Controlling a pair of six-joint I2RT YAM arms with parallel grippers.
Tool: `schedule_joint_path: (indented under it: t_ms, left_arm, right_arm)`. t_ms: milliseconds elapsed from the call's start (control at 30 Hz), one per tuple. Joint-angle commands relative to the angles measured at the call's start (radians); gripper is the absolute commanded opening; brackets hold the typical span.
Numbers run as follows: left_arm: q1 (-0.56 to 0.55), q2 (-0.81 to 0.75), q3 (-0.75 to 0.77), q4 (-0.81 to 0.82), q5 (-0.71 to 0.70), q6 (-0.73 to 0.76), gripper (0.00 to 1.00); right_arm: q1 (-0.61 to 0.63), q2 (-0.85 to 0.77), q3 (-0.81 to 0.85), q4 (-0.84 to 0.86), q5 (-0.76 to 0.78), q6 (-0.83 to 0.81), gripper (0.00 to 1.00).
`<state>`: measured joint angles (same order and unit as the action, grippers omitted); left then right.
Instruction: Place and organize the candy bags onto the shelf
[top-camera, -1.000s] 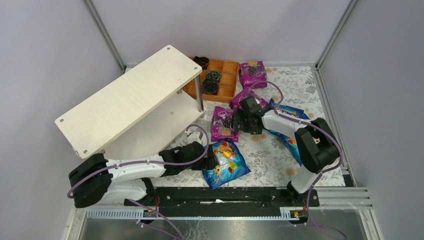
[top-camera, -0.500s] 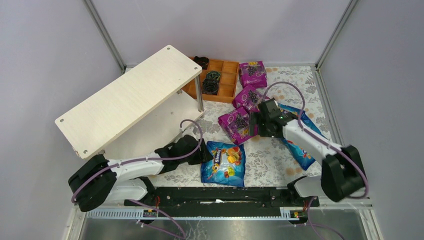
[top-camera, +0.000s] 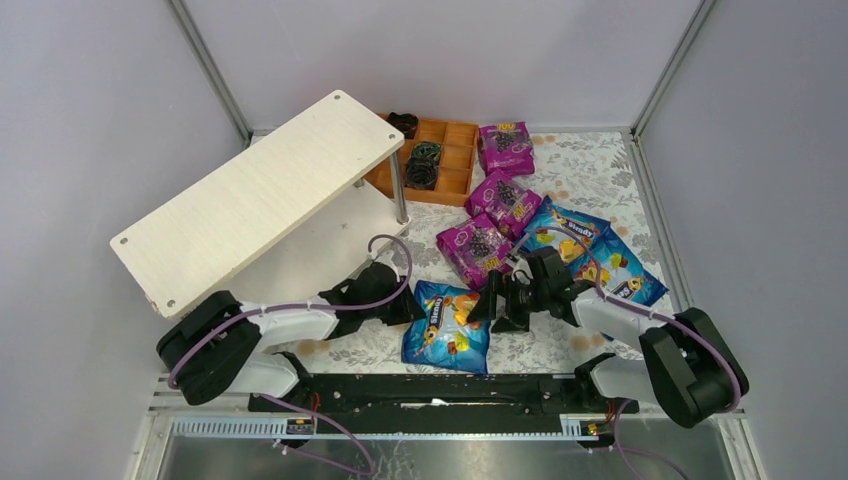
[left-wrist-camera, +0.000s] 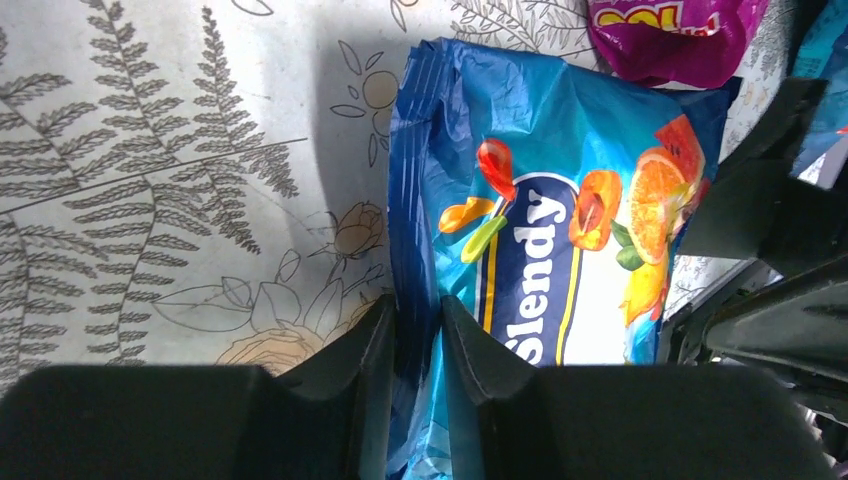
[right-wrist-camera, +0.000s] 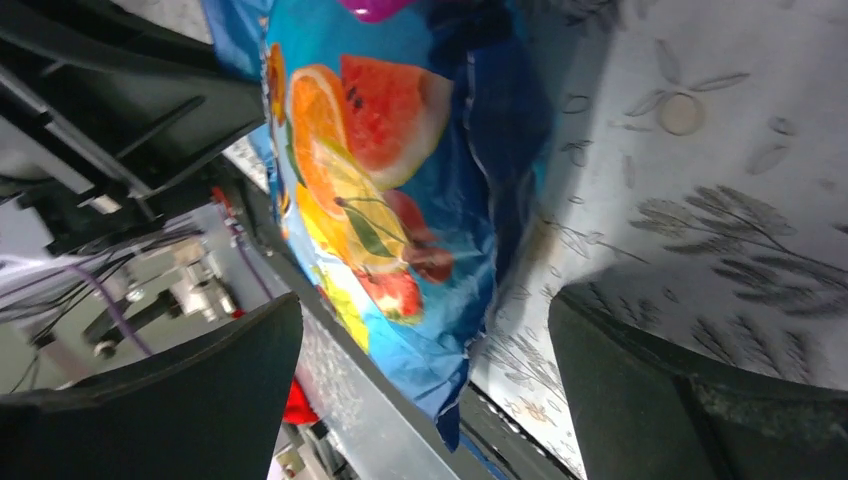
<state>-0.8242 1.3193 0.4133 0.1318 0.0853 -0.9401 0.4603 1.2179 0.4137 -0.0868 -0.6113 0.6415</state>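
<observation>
One blue candy bag (top-camera: 447, 322) flat beside the shelf (top-camera: 250, 200), crimped end toward it, long axis unclear, my left gripper (left-wrist-camera: 417, 312) clenched on that end, my right gripper (right-wrist-camera: 425, 300) spread wide.

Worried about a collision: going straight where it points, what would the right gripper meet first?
Probably the glossy blue fruit-print candy bag, straight ahead of the right gripper's open fingers; distance unclear.

On my overhead feed, orange-brown wooden compartment tray (top-camera: 458, 150) at the tabletop's (top-camera: 590, 170) far side, black coiled rings (top-camera: 422, 165) in its left compartments, grey leaf-print cloth, pale lilac walls (top-camera: 450, 50).
</observation>
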Motion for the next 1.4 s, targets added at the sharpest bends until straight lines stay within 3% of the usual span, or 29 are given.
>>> schedule_joint_path:
  t_ms: [0, 100, 267, 433, 633, 800, 1000, 1200, 1267, 1367]
  left_arm:
    - [0.018, 0.040, 0.000, 0.062, -0.002, -0.015, 0.23]
    - [0.020, 0.046, -0.044, 0.129, -0.001, -0.059, 0.20]
    - [0.020, 0.058, -0.118, 0.232, -0.004, -0.141, 0.11]
    - [0.020, 0.066, -0.154, 0.294, 0.009, -0.175, 0.10]
    - [0.020, 0.014, -0.143, 0.255, 0.005, -0.153, 0.10]
    - [0.020, -0.045, -0.141, 0.202, -0.021, -0.129, 0.11]
    - [0.020, -0.178, -0.095, 0.094, -0.045, -0.059, 0.47]
    - [0.018, -0.404, 0.010, -0.062, 0.009, 0.086, 0.82]
    - [0.016, -0.468, 0.082, -0.120, 0.065, 0.150, 0.90]
    - [0.017, -0.523, 0.229, -0.222, 0.155, 0.256, 0.94]
  right_arm:
    - [0.006, 0.056, -0.082, 0.315, -0.185, 0.149, 1.00]
    - [0.030, 0.087, -0.163, 0.524, -0.184, 0.287, 1.00]
    - [0.155, 0.162, -0.197, 0.739, -0.058, 0.429, 1.00]
    - [0.240, 0.265, -0.235, 0.978, 0.095, 0.561, 1.00]
    - [0.247, 0.348, -0.318, 1.257, 0.224, 0.617, 0.81]
    - [0.247, 0.314, -0.332, 1.249, 0.305, 0.605, 0.66]
    - [0.248, 0.276, -0.327, 1.241, 0.338, 0.577, 0.49]
    - [0.251, 0.279, -0.338, 1.286, 0.358, 0.566, 0.41]
    - [0.259, 0.287, -0.338, 1.313, 0.356, 0.578, 0.39]
    - [0.280, 0.288, -0.334, 1.336, 0.357, 0.606, 0.35]
